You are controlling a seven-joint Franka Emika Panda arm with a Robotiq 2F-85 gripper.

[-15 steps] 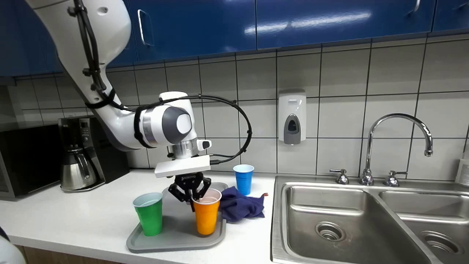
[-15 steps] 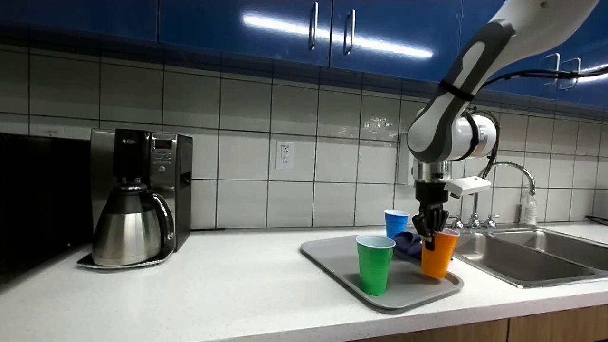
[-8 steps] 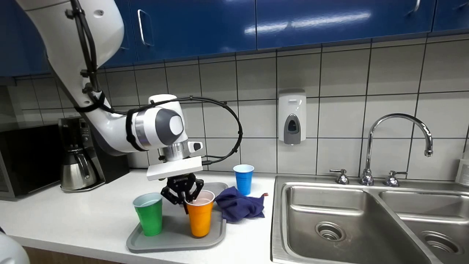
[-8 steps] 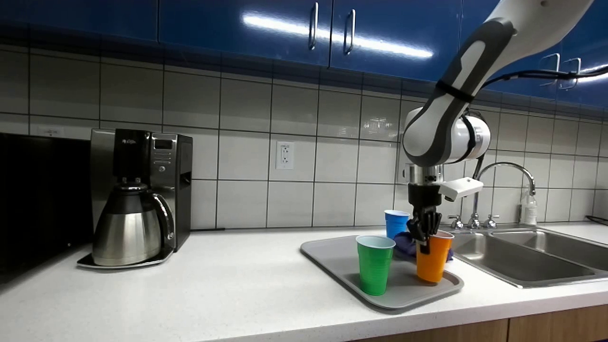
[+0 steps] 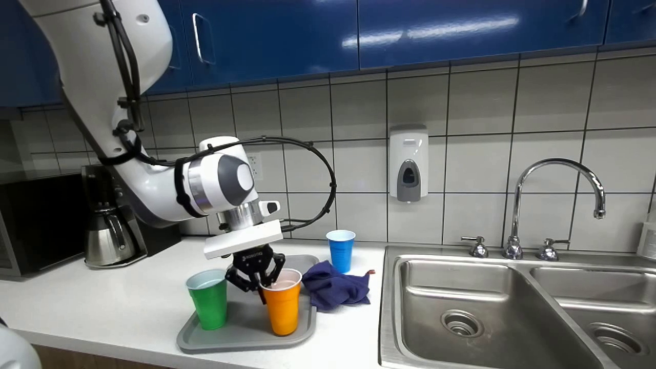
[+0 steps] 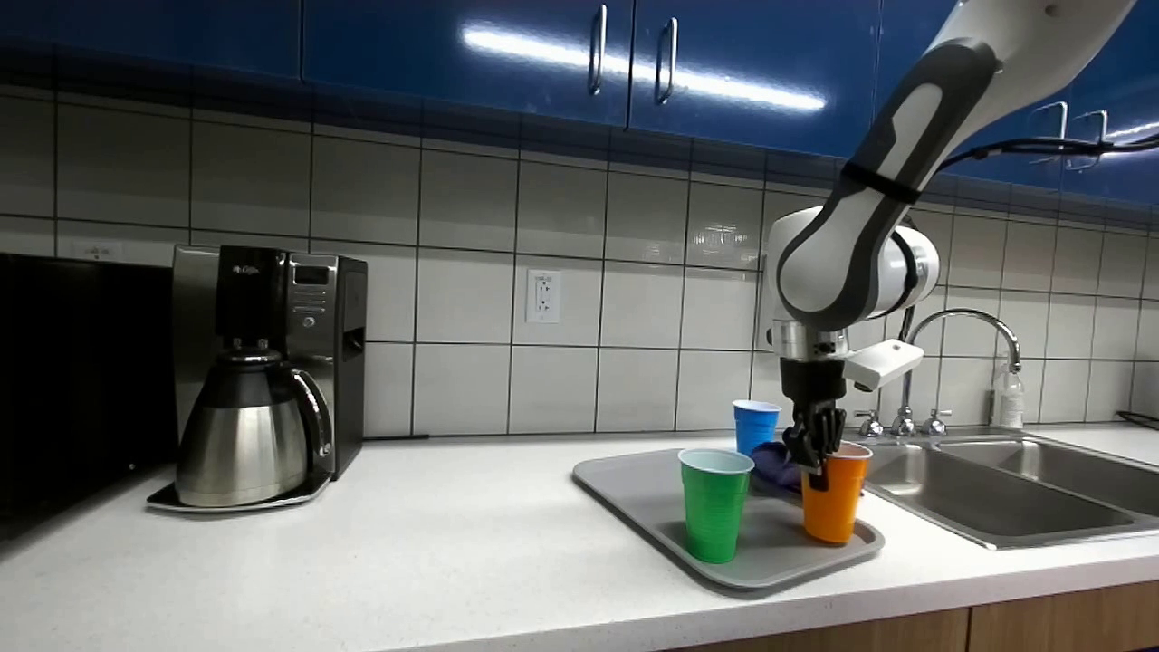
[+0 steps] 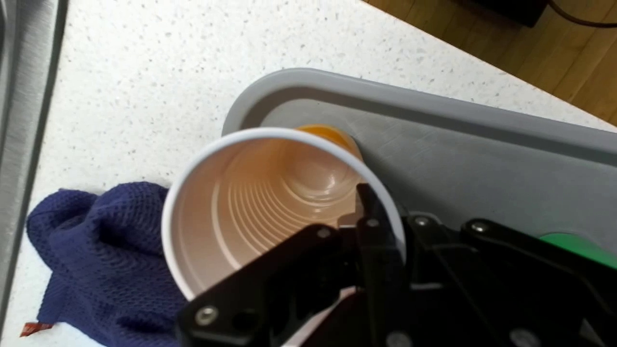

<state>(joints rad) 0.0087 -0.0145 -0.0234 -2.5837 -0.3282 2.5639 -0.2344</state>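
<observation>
Pinching the orange cup [image 5: 284, 312] by its wall, the jaws are holding it toward four o'clock on the tray [image 5: 245, 320], its base perhaps touching; in an exterior view, the green cup [image 5: 209, 307] is standing at its nine o'clock.

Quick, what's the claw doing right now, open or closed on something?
Claw: closed, holding the orange cup by its wall at the rim.

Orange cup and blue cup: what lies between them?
The dark blue cloth lies between the orange cup and the blue cup, as both exterior views show.
</observation>
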